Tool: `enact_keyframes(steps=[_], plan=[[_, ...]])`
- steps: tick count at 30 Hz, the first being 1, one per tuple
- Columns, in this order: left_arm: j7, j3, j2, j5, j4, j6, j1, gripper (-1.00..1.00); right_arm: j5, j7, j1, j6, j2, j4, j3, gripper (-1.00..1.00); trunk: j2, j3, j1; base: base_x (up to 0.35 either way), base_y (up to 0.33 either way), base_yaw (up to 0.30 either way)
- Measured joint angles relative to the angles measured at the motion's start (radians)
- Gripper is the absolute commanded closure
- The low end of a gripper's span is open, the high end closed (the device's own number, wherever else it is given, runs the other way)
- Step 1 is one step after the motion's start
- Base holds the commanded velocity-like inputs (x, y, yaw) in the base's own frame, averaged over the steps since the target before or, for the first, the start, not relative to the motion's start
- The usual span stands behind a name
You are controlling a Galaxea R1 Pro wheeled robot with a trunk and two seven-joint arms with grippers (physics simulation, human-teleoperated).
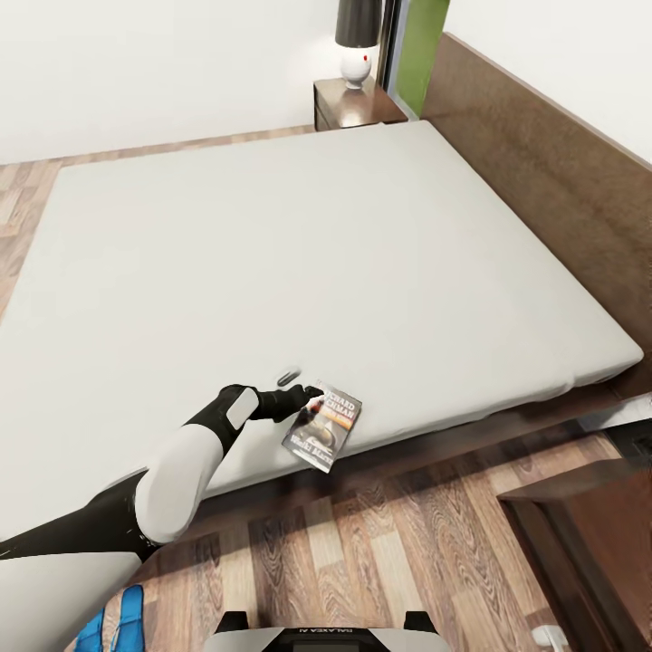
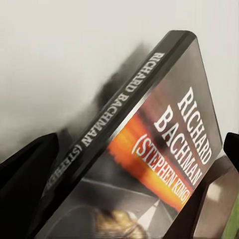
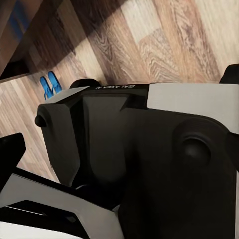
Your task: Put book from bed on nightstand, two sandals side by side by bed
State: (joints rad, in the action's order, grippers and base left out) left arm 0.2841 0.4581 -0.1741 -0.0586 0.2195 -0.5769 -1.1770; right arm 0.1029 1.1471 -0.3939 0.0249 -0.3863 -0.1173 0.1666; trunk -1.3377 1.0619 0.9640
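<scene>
At the near edge of the bed [image 1: 299, 244], we see the left gripper [image 1: 306, 397] reaching from the left and pinching the book [image 1: 323, 426] between its two dark fingers [image 2: 25, 184]. Our left wrist view confirms the grasp: the book [image 2: 149, 149] sits between the jaws, one finger against its spine side and the other against its opposite edge, with the lettering "Richard Bachman" legible on spine and cover above the orange band. From the head view, the book's lower part overhangs the mattress edge above the wooden floor [image 1: 380, 552], tilted. Far across the mattress, beside the headboard [image 1: 543, 172], we note the nightstand [image 1: 349, 107] carrying its lamp [image 1: 357, 41]. On the floor at near left, partly hidden by our left arm, lie the two sandals [image 1: 113, 625]; they also appear in the right wrist view [image 3: 50, 84], beyond the robot's dark base [image 3: 129, 149]. The right gripper's jaws are spread, as we can tell from the right wrist view.
</scene>
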Motion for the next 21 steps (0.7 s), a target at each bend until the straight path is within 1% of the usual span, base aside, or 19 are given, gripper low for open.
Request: enact_keyframes(steps=[5, 21], plan=[[0.000, 0.001, 0.000, 0.000, 0.000, 0.000, 0.000, -1.00, 0.000, 0.000, 0.000, 0.000, 0.000, 0.000, 0.000, -1.00, 0.000, 0.000, 0.000, -0.048, 0.000, 0.000], [0.000, 0.000, 0.000, 0.001, 0.000, 0.000, 0.000, -1.00, 0.000, 0.000, 0.000, 0.001, 0.000, 0.000, 0.000, -1.00, 0.000, 0.000, 0.000, -0.002, 0.000, 0.000]])
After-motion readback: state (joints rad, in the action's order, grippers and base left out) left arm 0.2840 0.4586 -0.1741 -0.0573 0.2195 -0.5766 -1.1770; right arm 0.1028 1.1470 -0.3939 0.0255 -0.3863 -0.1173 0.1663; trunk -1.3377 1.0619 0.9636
